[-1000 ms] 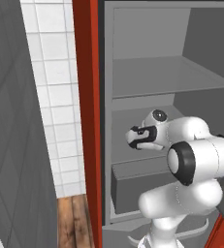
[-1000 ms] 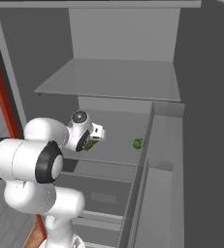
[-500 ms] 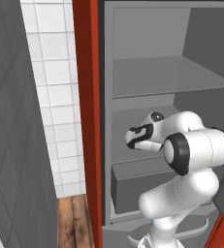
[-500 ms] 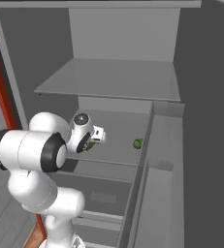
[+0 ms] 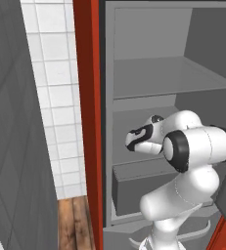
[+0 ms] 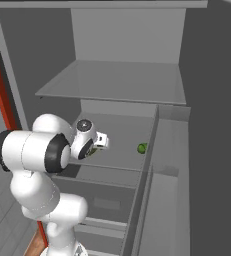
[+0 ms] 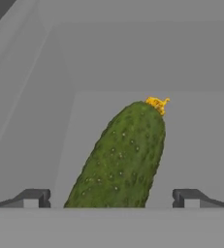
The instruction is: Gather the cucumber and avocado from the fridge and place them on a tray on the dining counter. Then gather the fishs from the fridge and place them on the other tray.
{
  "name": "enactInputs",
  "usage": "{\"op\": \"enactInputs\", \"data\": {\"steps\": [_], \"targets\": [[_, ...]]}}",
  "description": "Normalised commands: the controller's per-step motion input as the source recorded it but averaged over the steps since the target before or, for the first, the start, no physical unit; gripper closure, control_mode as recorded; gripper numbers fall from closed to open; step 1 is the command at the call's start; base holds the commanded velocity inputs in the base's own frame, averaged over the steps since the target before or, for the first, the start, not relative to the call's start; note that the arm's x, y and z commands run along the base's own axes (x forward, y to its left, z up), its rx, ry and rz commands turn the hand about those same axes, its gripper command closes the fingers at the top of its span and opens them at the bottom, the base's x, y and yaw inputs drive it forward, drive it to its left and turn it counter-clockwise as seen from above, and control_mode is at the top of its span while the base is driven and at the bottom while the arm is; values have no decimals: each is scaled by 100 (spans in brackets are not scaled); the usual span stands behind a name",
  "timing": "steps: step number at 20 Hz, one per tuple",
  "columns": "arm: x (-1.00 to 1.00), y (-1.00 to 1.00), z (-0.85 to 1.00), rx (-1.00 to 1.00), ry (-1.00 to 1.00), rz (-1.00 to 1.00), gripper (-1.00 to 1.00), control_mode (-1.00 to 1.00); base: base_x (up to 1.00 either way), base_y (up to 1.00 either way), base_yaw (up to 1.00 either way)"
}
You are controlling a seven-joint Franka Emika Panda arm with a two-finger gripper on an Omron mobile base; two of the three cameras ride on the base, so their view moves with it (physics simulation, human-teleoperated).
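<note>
The cucumber (image 7: 120, 162), dark green and bumpy with a yellow-orange tip, lies on the grey fridge shelf (image 7: 196, 126) and points away from the hand. My gripper (image 7: 111, 198) is open, with one fingertip (image 7: 33, 197) on each side of the cucumber's near end and apart from it. In the base views the hand (image 5: 136, 138) (image 6: 101, 141) reaches into the middle shelf of the open fridge. A small round green thing (image 6: 142, 148) rests further right on that shelf; whether it is the avocado I cannot tell. The fish and the trays are out of view.
The red fridge door edge (image 5: 87, 122) stands left of the opening, beside a white tiled wall (image 5: 53, 97). An upper shelf (image 6: 112, 82) hangs above the hand, and a drawer (image 5: 134, 188) sits below it. A grey door-side panel (image 6: 169, 165) rises on the right.
The arm's elbow has swung upward and the hand has edged slightly further over the shelf. The jaws stay open.
</note>
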Motion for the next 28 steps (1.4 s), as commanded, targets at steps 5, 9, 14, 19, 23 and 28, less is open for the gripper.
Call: {"op": "enactInputs", "data": {"steps": [5,9,14,19,23,28], "targets": [[4,0,0,0,3,0,-100,-100,0,0,0],[0,0,0,0,8,0,-100,-100,0,0,0],[2,0,-1,0,9,0,-100,-100,0,0,0],[0,0,0,0,4,0,-100,-100,0,0,0],[2,5,0,0,7,0,-100,-100,0,0,0],[0,0,-8,0,3,0,-100,-100,0,0,0]]}}
